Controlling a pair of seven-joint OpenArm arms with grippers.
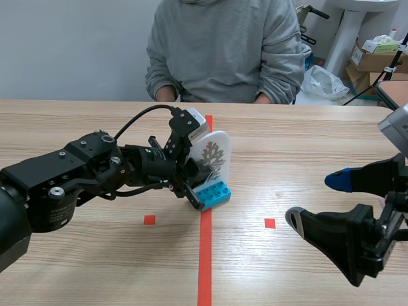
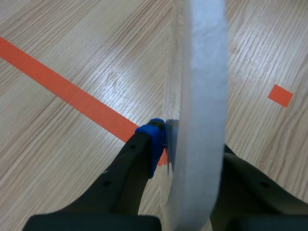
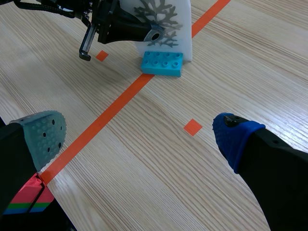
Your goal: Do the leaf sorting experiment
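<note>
A white card with a grey branching-leaf picture (image 1: 215,152) stands upright on a light blue studded brick (image 1: 212,193) by the long tape line. My left gripper (image 1: 194,171) is shut on the card from the side. In the left wrist view the card's thick white edge (image 2: 202,96) is pressed between the two fingers, with the blue pad (image 2: 153,143) against it. The right wrist view shows the card (image 3: 168,14), the brick (image 3: 162,63) and the left gripper (image 3: 139,30) far ahead. My right gripper (image 3: 139,132) is open and holds nothing, above the table at the scene's right (image 1: 325,201).
A person in a grey hoodie (image 1: 223,44) sits across the table, hands below its far edge. Cardboard boxes (image 1: 376,54) stand beyond the table at the back right. A red, green and blue striped thing (image 3: 29,199) shows below my right gripper's grey pad in the right wrist view.
</note>
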